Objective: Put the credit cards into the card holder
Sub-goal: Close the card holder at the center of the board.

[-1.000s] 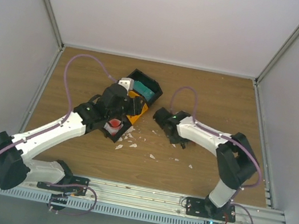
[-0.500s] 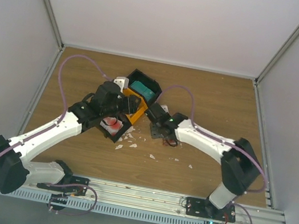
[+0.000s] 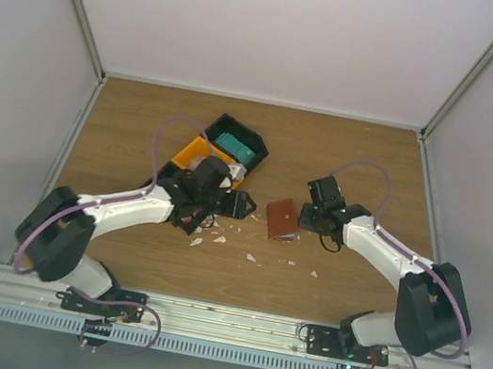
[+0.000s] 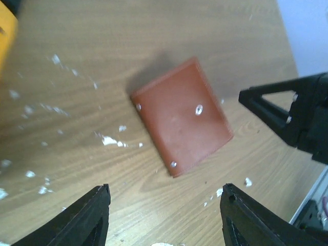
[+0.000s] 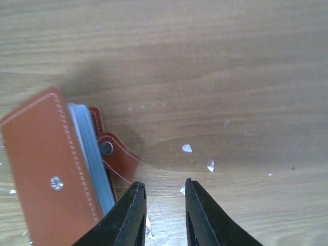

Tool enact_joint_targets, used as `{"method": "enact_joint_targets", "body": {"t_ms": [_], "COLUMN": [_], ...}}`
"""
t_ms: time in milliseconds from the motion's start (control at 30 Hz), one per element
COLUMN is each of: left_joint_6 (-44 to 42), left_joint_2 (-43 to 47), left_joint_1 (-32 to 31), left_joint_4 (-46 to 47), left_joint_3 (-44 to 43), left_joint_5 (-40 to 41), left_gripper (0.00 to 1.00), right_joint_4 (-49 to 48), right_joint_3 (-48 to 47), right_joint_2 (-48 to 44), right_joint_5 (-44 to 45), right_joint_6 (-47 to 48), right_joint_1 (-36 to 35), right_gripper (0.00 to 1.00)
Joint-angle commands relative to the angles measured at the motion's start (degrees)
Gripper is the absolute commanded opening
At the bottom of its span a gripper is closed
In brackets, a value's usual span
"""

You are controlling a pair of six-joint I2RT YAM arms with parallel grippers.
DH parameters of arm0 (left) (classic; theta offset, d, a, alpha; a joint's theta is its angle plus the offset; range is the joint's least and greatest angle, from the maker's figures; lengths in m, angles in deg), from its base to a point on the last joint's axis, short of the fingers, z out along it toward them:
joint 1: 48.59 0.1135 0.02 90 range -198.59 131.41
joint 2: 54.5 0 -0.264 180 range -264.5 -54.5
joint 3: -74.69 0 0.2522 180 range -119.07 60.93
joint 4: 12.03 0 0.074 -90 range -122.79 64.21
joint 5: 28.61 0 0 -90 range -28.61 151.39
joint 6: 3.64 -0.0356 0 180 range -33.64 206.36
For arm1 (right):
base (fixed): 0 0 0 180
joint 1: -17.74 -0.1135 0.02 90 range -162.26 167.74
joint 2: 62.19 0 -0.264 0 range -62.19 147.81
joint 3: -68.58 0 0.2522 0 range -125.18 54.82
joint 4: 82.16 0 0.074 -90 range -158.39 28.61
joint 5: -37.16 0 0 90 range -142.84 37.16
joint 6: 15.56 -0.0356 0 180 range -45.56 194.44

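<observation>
Mid-table, between the two grippers: card holder, closed and flat on the wood, tab sticking out on the side facing the right gripper. Just left of it, left gripper, fingers spread wide, holding nothing. On the right, fingers only narrowly parted, likewise empty. Farther back and left, teal card in black bin, beside orange bin. White scraps strewn nearby.
</observation>
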Motion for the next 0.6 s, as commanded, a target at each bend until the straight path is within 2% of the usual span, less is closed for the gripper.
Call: {"method": "enact_joint_targets", "body": {"t_ms": [0, 267, 567], "left_joint_6": [0.9, -1.3, -5.7], "left_joint_2": [-6.9, -16.7, -20.8], "left_joint_1": [-3.2, -4.0, -4.0], "left_joint_4": [4.2, 5.8, 2.8], "left_joint_3": [-2.5, -5.5, -9.0], "left_joint_5": [-1.8, -1.2, 2.4], "left_gripper": [0.6, 0.6, 0.6], "right_joint_4": [-3.9, -6.2, -10.0], "right_joint_3": [0.9, 1.0, 2.8], "right_joint_2": [3.4, 4.8, 3.9], "right_joint_5": [-3.5, -10.7, -18.9], "right_joint_6": [2.4, 5.0, 6.5], "right_joint_1": [0.9, -2.0, -4.0], "right_gripper": [0.22, 0.2, 0.21]}}
